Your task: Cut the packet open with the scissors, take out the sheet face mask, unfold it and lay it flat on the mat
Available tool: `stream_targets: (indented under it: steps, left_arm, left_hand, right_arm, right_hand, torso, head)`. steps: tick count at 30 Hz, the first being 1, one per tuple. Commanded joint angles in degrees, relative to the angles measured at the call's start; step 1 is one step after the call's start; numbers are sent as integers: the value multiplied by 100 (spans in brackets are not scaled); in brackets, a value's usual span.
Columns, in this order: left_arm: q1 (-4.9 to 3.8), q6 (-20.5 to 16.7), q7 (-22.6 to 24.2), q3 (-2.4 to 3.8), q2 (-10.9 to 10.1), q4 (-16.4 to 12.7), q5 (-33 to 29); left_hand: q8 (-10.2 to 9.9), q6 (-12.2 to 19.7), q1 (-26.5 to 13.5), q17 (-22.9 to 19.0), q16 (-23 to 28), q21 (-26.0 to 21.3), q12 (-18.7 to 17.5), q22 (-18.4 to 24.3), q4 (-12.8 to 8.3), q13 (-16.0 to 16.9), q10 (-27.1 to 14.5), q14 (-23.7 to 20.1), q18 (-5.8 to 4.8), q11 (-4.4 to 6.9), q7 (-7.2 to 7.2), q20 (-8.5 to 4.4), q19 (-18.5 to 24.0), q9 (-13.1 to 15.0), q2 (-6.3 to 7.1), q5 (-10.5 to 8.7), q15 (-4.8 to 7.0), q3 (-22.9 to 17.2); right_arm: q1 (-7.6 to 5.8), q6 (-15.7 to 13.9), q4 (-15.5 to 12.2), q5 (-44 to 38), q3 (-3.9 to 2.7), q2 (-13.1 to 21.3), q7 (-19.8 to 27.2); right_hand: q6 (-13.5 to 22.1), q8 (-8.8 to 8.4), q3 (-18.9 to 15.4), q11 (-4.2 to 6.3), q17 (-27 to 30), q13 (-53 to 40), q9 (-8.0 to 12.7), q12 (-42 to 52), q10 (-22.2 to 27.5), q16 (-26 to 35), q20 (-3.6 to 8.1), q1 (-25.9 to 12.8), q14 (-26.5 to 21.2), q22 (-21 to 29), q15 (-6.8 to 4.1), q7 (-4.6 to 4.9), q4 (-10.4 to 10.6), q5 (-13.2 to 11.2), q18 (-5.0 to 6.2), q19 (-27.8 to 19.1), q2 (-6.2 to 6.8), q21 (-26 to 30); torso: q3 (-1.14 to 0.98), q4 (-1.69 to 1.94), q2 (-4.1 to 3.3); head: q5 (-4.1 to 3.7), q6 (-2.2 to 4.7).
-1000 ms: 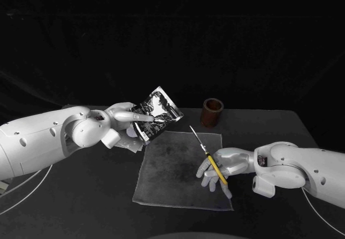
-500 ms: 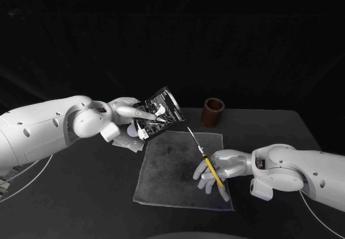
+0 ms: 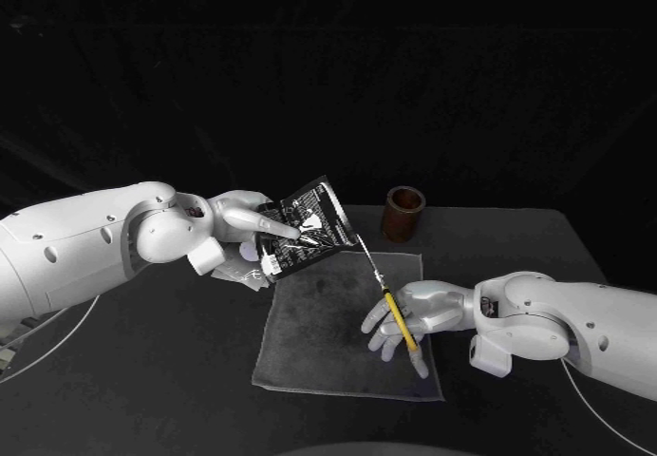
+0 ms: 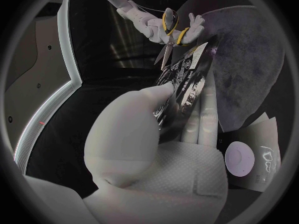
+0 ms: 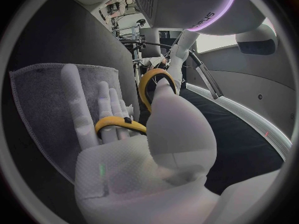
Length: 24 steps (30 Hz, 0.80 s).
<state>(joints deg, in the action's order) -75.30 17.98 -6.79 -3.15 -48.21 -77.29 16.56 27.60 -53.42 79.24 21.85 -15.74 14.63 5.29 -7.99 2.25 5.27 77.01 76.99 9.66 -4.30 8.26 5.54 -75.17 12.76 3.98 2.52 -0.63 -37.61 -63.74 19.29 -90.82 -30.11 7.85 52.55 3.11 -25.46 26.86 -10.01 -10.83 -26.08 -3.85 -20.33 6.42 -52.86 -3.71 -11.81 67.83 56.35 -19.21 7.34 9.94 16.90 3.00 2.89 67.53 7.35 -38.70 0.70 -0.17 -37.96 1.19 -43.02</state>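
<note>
Scissors (image 3: 387, 293) tip risen toward packet (image 3: 304, 228) corner, frame centre | left hand (image 3: 253, 223) pinches packet; right hand (image 3: 411, 318) fingers grip scissors | spread your blades before advancing.

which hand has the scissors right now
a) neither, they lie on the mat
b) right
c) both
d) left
B: the right hand grips the yellow-handled scissors over the mat, while the left hand holds the packet.
</note>
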Motion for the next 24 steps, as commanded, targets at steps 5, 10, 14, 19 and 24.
stream_targets:
  steps: [5,10,14,19,24]
  left_arm:
    - [-10,66,244,4,5,-6,-30]
    - [-10,-35,351,4,-7,-11,-96]
    - [-10,-97,407,4,-16,-11,-128]
    - [-9,-100,428,4,-17,-10,-145]
    - [-9,-37,412,4,-18,-22,-151]
  left_hand:
    - [22,4,-2,34,-45,43,18,-13,9,8,96,12,61,32,-16,-9,-32,1055,-55,23,11,19]
    - [24,3,-5,46,-52,47,20,-16,11,11,100,12,61,34,-18,-11,-33,1062,-53,23,13,23]
    - [24,2,-6,50,-53,48,19,-17,12,12,100,12,61,35,-19,-11,-33,1064,-53,23,13,24]
    - [24,2,-7,54,-55,50,19,-18,13,12,100,11,61,35,-19,-12,-34,1067,-52,23,14,25]
    - [25,2,-10,60,-58,52,19,-20,15,13,101,11,61,36,-20,-12,-34,1071,-50,23,15,28]
  right_arm:
    - [36,323,-2,222,20,-19,-11]
    - [72,372,-36,247,28,-1,-39]
    - [95,443,-69,254,33,19,-62]
    - [126,505,-85,259,37,28,-64]
    - [141,518,-74,272,38,19,-50]
  right_hand:
    - [173,67,37,-3,53,5,-15,-14,74,7,-44,5,-79,13,11,170,8,-14,753,-19,73,2]
    - [198,95,39,-12,84,7,-22,-14,99,8,-53,3,-114,18,21,185,8,-13,752,-34,86,3]
    - [287,145,17,-46,162,13,-32,-38,203,14,-80,-1,-220,30,53,193,13,-11,751,-62,161,0]
    - [543,259,-47,-133,379,11,-58,-77,424,12,-167,6,-611,50,151,165,19,-4,751,-139,283,-17]
    - [577,303,-30,-142,417,8,-70,-71,451,1,-182,14,-640,51,158,154,18,-7,754,-147,244,-31]
  torso:
    - [2,-3,3]
    - [2,-1,7]
    - [2,-1,3]
    - [-1,0,3]
    - [-4,3,2]
  head:
    - [7,-2]
    - [1,-7]
    - [-4,-6]
    - [-7,-7]
    - [-5,-5]
